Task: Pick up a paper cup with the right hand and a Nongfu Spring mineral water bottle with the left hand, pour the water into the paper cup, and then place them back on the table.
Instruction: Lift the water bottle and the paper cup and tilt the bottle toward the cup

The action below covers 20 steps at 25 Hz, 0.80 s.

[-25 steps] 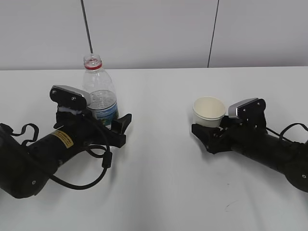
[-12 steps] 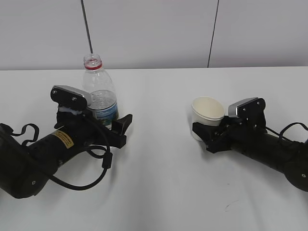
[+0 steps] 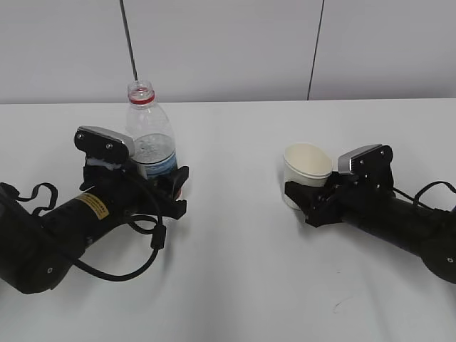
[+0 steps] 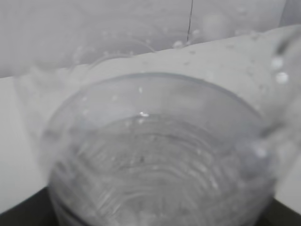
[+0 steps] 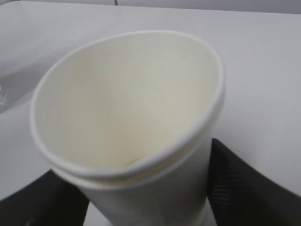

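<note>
The Nongfu Spring bottle [image 3: 151,139] stands uncapped on the white table [image 3: 242,278] at the left, partly filled with water. My left gripper [image 3: 162,187], on the arm with the yellow sticker, is closing around its lower body and hides most of the label. The bottle fills the left wrist view [image 4: 155,155], blurred. The cream paper cup [image 3: 307,169] is at the right, tilted slightly right, empty. My right gripper [image 3: 306,201] is shut on its lower part. In the right wrist view the cup [image 5: 127,117] sits between the black fingers [image 5: 240,183].
A small dark scuff mark [image 3: 342,303] is on the table near the front right. Two thin dark seams run down the grey wall behind. Loose black cable loops [image 3: 153,239] lie beside the left arm.
My left gripper's fingers have closed in on the bottle, which shifted slightly right. The right gripper has closed on the cup.
</note>
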{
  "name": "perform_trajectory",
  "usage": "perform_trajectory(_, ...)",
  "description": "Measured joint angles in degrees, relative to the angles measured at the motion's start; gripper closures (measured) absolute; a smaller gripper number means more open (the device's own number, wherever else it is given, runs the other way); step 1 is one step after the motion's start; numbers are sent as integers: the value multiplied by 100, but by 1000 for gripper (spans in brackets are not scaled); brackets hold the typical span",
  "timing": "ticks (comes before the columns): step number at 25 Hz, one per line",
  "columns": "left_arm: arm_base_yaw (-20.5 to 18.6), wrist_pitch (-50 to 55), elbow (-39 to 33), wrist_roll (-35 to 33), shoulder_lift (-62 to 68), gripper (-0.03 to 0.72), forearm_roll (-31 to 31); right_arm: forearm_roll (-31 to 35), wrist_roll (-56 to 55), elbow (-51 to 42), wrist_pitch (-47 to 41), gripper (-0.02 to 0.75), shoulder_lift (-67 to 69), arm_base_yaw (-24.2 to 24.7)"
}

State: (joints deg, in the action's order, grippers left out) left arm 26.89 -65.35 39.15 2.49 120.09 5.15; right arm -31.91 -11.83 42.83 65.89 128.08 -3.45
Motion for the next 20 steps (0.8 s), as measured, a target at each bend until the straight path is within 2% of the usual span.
perform_trajectory(8, 0, -18, 0, 0, 0, 327, 9, -1290, -189, 78, 13, 225, 0, 0)
perform_trajectory(14, 0, -23, 5, -7, 0, 335, 9, -2096, -849, 340, 13, 225, 0, -66)
perform_trajectory(20, 0, 266, 0, -963, -213, 345, 87, -2408, -1075, 450, 13, 225, 0, -462)
